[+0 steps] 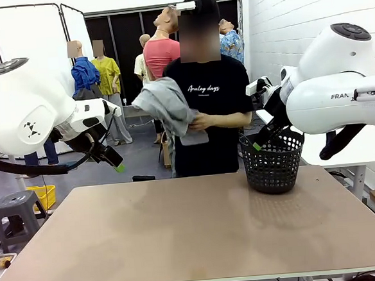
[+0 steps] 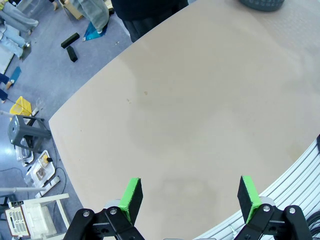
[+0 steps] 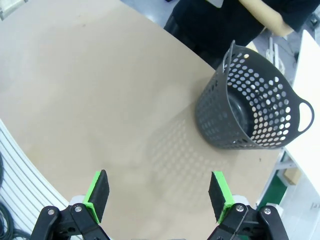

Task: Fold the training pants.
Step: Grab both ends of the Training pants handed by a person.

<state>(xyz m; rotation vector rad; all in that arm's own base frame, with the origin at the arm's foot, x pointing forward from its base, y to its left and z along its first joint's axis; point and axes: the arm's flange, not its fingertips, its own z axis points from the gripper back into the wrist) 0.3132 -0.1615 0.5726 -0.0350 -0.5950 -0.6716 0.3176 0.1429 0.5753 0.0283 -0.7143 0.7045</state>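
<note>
**Table** (image 1: pixel 181 231): a light brown top with rounded corners. It is shared with a person standing at the far side.

**Pants** (image 1: pixel 167 105): light grey soft fabric, bunched. They are held off the table against the person's chest. The upper part is draped over one raised forearm, and a lower end is gripped in the person's hand (image 1: pixel 203 121). They are well apart from both grippers.

**Basket** (image 3: pixel 252 112): dark perforated plastic with two handle slots, set upright on the table toward its far right. Its inner bottom is seen through the open rim in the right wrist view.

**Left gripper** (image 2: pixel 190 194): the jaws are spread wide and nothing is held between the green pads. It is raised over the table's left side and angled down toward the top.

**Right gripper** (image 3: pixel 159 192): the jaws are spread wide and nothing is held. It is raised above the table near the basket, on the robot's side of it, and is not touching it.

**Stool** (image 1: pixel 15 210): grey, placed on the floor left of the table.
</note>
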